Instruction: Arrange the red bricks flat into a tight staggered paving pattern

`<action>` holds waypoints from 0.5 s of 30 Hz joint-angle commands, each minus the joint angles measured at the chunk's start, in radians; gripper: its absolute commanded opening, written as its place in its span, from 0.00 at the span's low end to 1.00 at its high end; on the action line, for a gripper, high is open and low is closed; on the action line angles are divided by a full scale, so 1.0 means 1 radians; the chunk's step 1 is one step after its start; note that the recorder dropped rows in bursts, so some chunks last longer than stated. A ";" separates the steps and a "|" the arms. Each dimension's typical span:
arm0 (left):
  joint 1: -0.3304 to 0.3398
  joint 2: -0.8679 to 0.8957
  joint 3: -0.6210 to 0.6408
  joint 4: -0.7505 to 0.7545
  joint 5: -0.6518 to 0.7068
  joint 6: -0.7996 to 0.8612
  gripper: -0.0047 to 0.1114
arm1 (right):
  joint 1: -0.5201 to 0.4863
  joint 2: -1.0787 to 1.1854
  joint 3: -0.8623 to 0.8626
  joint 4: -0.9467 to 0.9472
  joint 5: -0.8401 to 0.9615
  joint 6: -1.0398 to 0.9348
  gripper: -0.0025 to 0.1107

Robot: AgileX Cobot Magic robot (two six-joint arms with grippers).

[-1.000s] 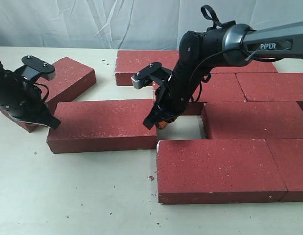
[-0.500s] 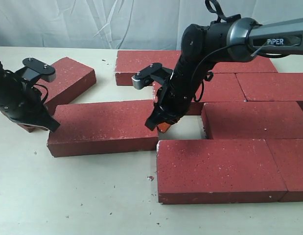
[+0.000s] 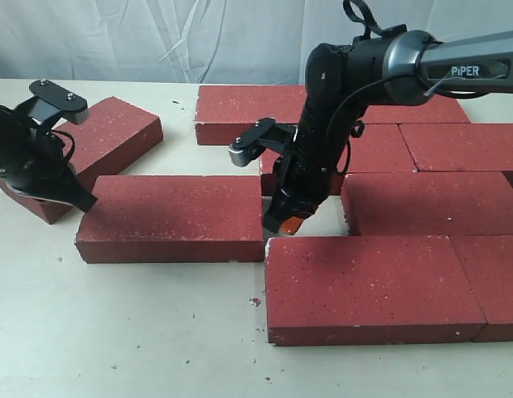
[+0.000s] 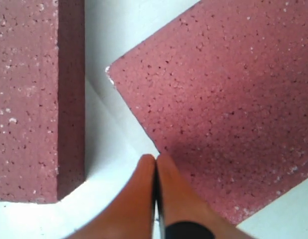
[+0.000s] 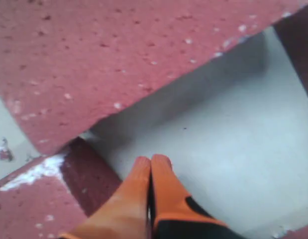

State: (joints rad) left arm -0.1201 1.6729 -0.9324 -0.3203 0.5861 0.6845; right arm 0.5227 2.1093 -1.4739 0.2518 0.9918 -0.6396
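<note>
Red bricks [image 3: 169, 217] flat; wrist-only: left end effector [image 4: 154, 160] closed, right end effector [image 5: 151, 162] closed

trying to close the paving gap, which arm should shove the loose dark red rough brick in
Probably left. The shut left gripper sits by the outer end of the loose dark red rough brick, placed to push it toward the gap. The shut right gripper stands in that gap, blocking it.

The dark-red rough paving bricks [image 3: 496, 282] on the right run off the edge, and the black left robot arm [image 3: 24, 162] covers part of the angled dark-red brick [image 3: 115, 128] behind it.
</note>
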 commanded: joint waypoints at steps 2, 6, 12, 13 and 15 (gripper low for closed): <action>-0.001 -0.009 -0.001 -0.001 0.016 -0.023 0.04 | -0.005 -0.011 0.003 -0.061 -0.078 0.063 0.02; -0.001 -0.009 0.022 0.017 0.037 -0.023 0.04 | -0.003 -0.039 0.003 -0.056 0.012 0.063 0.02; -0.001 -0.003 0.022 0.020 0.041 -0.023 0.04 | 0.000 -0.162 0.004 0.144 0.102 -0.028 0.02; -0.001 0.000 0.022 0.020 0.041 -0.023 0.04 | 0.006 -0.164 0.004 0.182 0.111 -0.068 0.02; -0.001 0.019 0.022 0.025 0.046 -0.023 0.04 | 0.029 -0.164 0.004 0.226 0.126 -0.120 0.02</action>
State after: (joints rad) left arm -0.1201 1.6775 -0.9131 -0.3086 0.6239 0.6697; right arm 0.5324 1.9545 -1.4739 0.4175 1.0948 -0.6946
